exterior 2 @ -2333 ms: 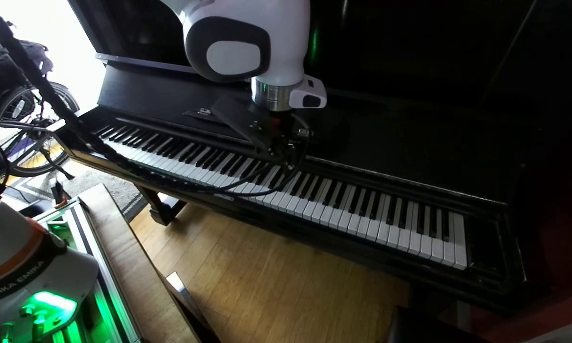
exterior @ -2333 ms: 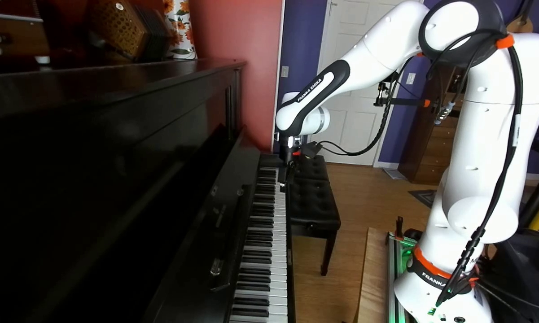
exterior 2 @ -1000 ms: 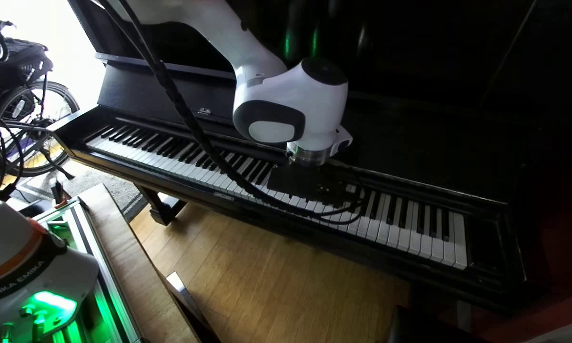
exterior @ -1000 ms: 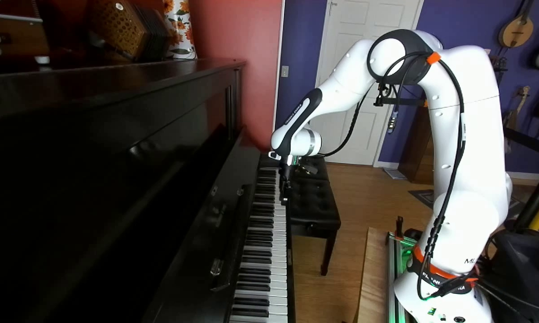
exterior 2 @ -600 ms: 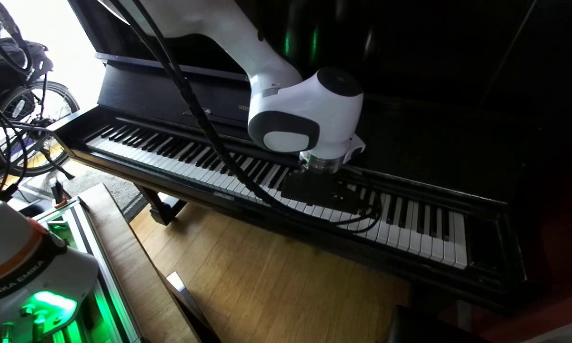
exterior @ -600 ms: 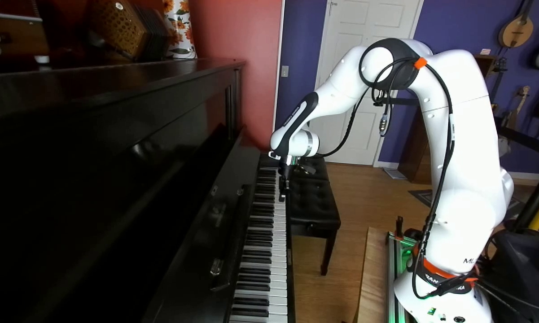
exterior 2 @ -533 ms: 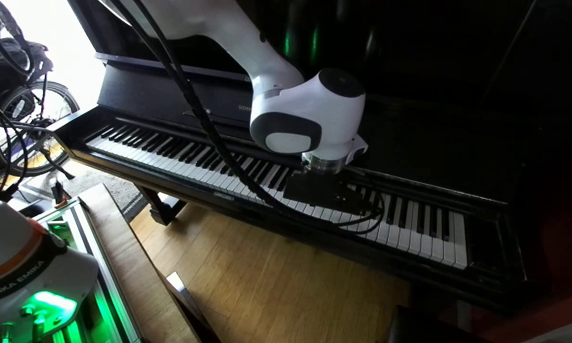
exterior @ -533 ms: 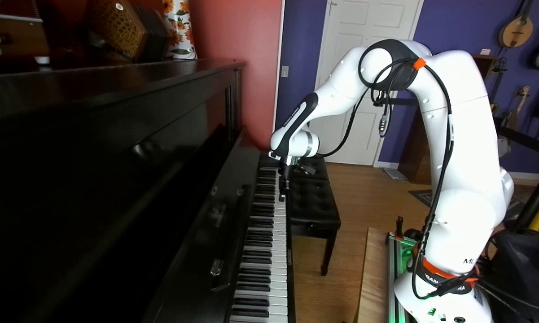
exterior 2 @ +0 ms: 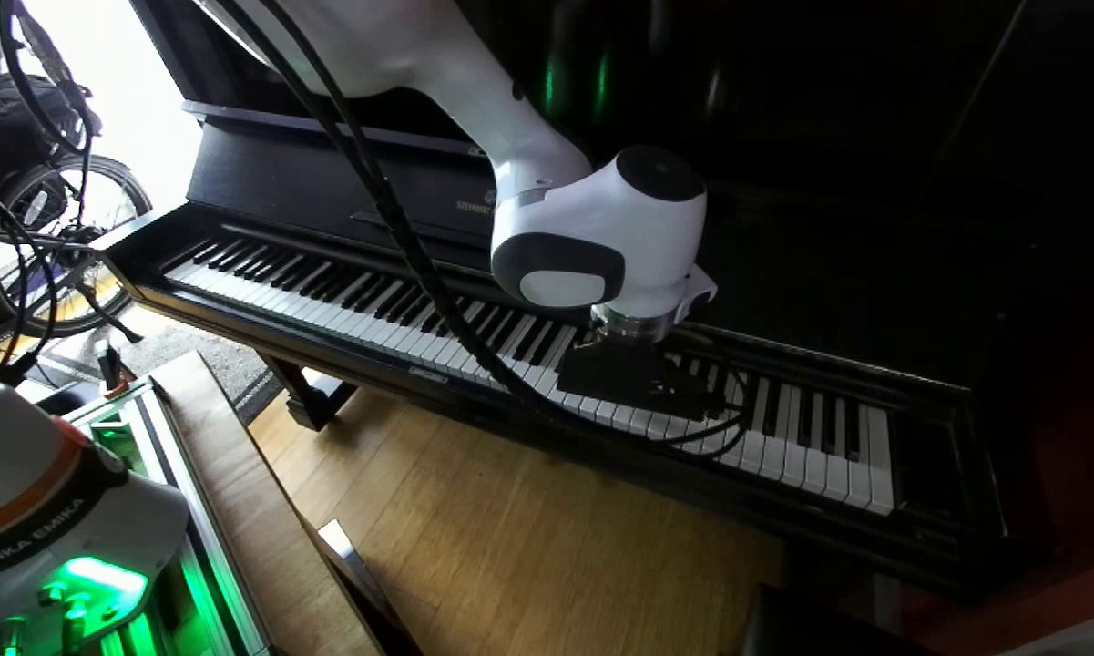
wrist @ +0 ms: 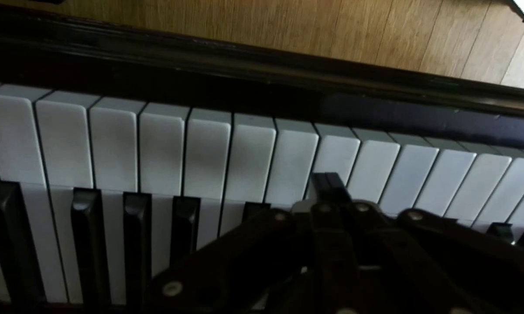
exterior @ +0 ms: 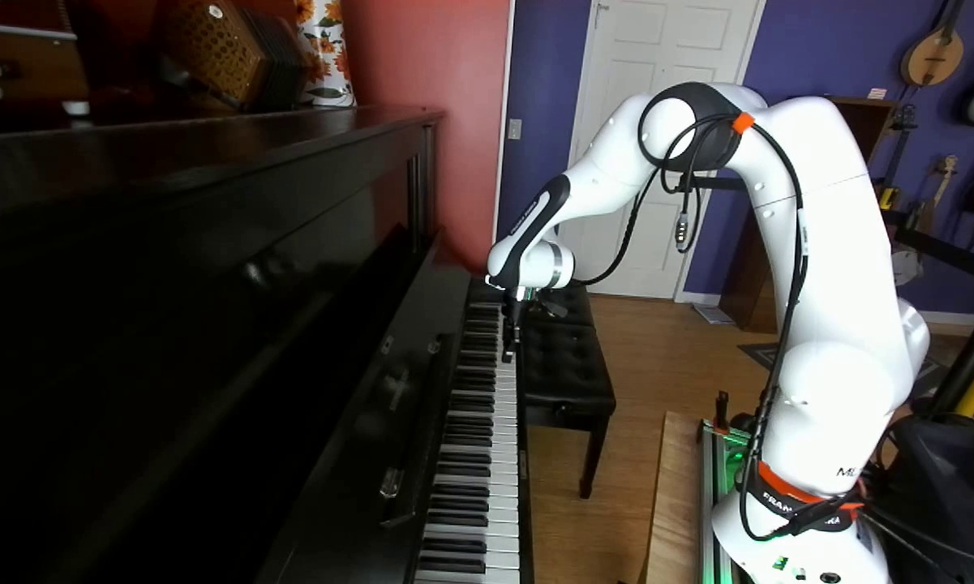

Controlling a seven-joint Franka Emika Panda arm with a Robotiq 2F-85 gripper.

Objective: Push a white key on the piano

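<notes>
The glossy black piano (exterior: pixel 324 219) shows its row of white and black keys in both exterior views. My gripper (exterior: pixel 508 357) points down over the keyboard towards its far end. In the wrist view the slim dark fingertips of the gripper (wrist: pixel 330 176) are pressed together with nothing between them. They overlap the front half of one white key (wrist: pixel 338 150), close to its left edge. Whether they touch that key or hover over it, I cannot tell; it looks level with its neighbours. In an exterior view the gripper's dark body (exterior 2: pixel 638 378) hides its tips and several keys.
A raised black front rail (wrist: pixel 244 74) of the piano runs along the key fronts. The black tufted bench (exterior: pixel 568 365) stands beside the keyboard's far part. My arm's cable (exterior 2: pixel 419 264) hangs over the keys. Black keys (wrist: pixel 135 235) rise behind the white fronts.
Over about two seconds the arm has come down and travelled along the keyboard, rightwards in an exterior view. During the last half second it has shifted only slightly further that way.
</notes>
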